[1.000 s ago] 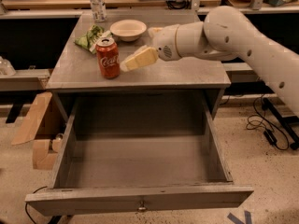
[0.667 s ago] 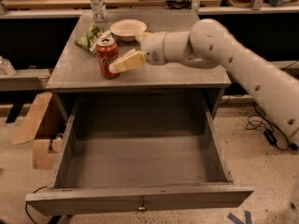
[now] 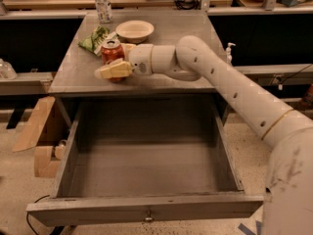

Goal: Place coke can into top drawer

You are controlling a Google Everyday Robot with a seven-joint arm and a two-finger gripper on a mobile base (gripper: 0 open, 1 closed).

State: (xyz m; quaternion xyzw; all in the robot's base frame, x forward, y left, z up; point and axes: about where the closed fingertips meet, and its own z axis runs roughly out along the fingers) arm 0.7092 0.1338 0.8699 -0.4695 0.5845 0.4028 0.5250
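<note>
The red coke can point(image 3: 112, 49) stands upright on the grey cabinet top point(image 3: 161, 82), near its left front. My gripper point(image 3: 113, 60) reaches in from the right and straddles the can. One yellowish finger point(image 3: 111, 71) lies across the can's lower front and the other shows just behind its right side. The jaws look open around the can, which still rests on the top. The top drawer point(image 3: 142, 168) is pulled fully out below, its inside bare, with the small knob point(image 3: 148, 218) on its front panel.
A green-and-white snack bag point(image 3: 93, 37) lies just behind the can. A cream bowl point(image 3: 134, 31) and a tall clear bottle point(image 3: 101, 4) stand further back. A cardboard box point(image 3: 36, 131) sits on the floor to the left of the drawer.
My gripper has moved left from beside the can to around it, with one finger now in front of the can. The can and the drawer have not moved.
</note>
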